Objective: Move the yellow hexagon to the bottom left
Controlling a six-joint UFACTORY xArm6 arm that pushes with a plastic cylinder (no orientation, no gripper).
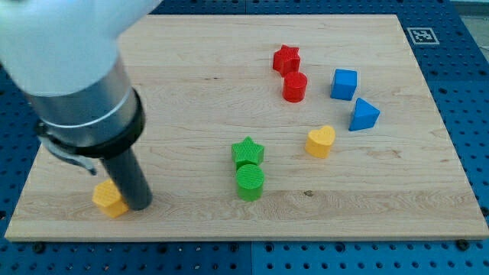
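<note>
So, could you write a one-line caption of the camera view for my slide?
My tip touches the right side of the yellow hexagon near the board's bottom-left corner; other blocks lie apart.

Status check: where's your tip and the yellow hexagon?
My tip against yellow hexagon's right side. Hexagon near board's bottom left corner. Nothing in the way.

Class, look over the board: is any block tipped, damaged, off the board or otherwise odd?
Nothing stands out. Every block sits flat on the board and looks whole. The yellow hexagon is near the bottom-left corner, partly hidden by the rod, with my tip against its right side. The other blocks lie apart to the view's right.
</note>
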